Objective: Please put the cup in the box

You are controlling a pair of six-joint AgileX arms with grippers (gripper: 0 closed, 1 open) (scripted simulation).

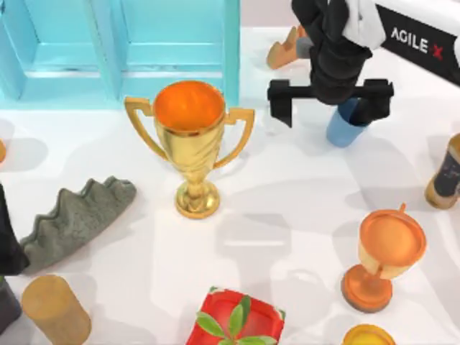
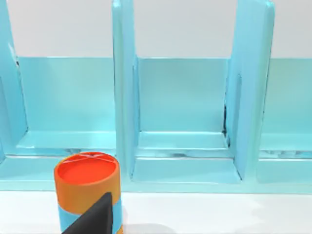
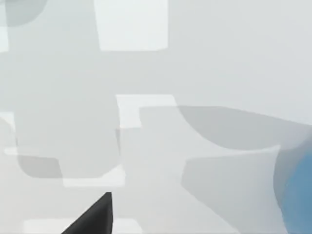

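The small blue cup [image 1: 345, 128] stands on the white table right of the gold trophy, its top partly hidden by my right arm. My right gripper [image 1: 329, 97] hovers over it, open wide, with the cup below the finger on the right side and nothing held. The right wrist view catches the cup's blue edge [image 3: 298, 195] and one dark fingertip [image 3: 95, 217]. The turquoise box [image 1: 231, 50] with inner dividers fills the back left, and its compartments [image 2: 185, 112] face the left wrist camera. My left gripper [image 1: 7, 248] is parked at the left edge, open.
A gold trophy [image 1: 190, 136] stands mid-table in front of the box. An orange goblet [image 1: 384, 251], a red package [image 1: 237, 320], a grey jagged piece [image 1: 75, 215], a tan cylinder [image 1: 54, 309] and a can [image 1: 445, 176] lie around. An orange-and-blue canister [image 2: 87, 192] sits before the box.
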